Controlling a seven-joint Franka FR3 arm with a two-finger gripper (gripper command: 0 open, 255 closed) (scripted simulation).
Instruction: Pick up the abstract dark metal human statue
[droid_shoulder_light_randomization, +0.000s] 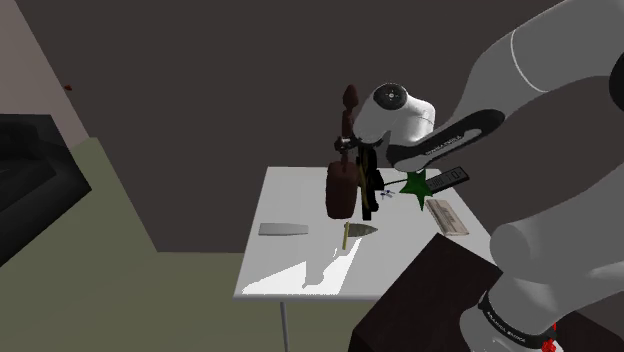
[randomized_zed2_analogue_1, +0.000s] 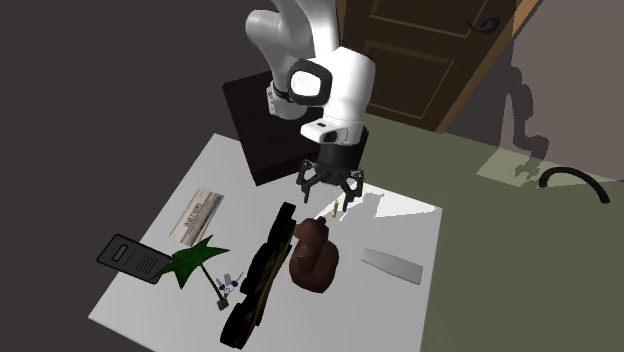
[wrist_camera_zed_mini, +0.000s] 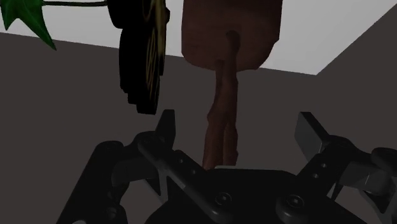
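Tool (wrist_camera_zed_mini: 239, 126) hangs with fingers apart still short of the thin upper stem of the reddish-brown statue (wrist_camera_zed_mini: 229, 38) upright on the desk (droid_shoulder_light_randomization: 285, 195), seemingly a rigid, smooth, bottom-heavy piece, probably best gripped at that stem.

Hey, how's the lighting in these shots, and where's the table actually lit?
Shoulder view: dim overall, the table mostly shaded, one bright patch toward that view's lower left. Second exterior view: that lit patch lies beside the gripper, shadows cutting into it. Wrist view: the statue reads reddish brown, softly lit, no glare.
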